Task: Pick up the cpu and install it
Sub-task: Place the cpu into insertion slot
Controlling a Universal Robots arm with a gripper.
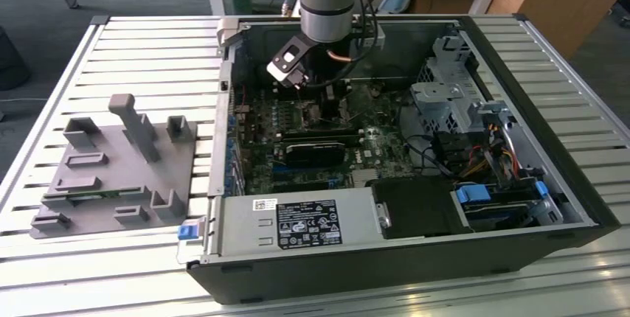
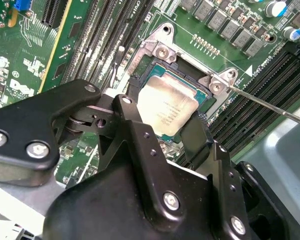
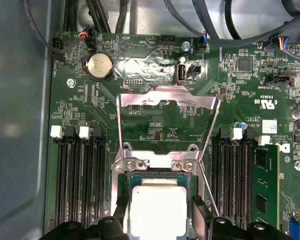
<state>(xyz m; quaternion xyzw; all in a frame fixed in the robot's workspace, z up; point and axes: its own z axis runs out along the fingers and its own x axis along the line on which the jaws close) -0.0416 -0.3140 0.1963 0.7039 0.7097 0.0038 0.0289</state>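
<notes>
**Chip sits in socket, hand straddles it**

The cpu (image 2: 167, 102) lies flat in the socket (image 3: 157, 164), directly under the hand (image 2: 161, 122). The hand straddles two opposite edges; cannot tell if it clamps or sits loose. The metal cover (image 3: 165, 95) stands open just beyond the hand. The chip is likely light, stiff, slick on top and fragile underneath. Hold it by the rim edges only and keep it level.

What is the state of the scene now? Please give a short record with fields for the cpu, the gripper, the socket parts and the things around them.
cpu: silvery top up, lying within the black socket frame on the motherboard
gripper: low inside the case, right at the cpu
load plate: standing open, off the socket
computer case: side open, lying on the slatted table
grey tray: on the table, at the exterior view's left of the case
</notes>
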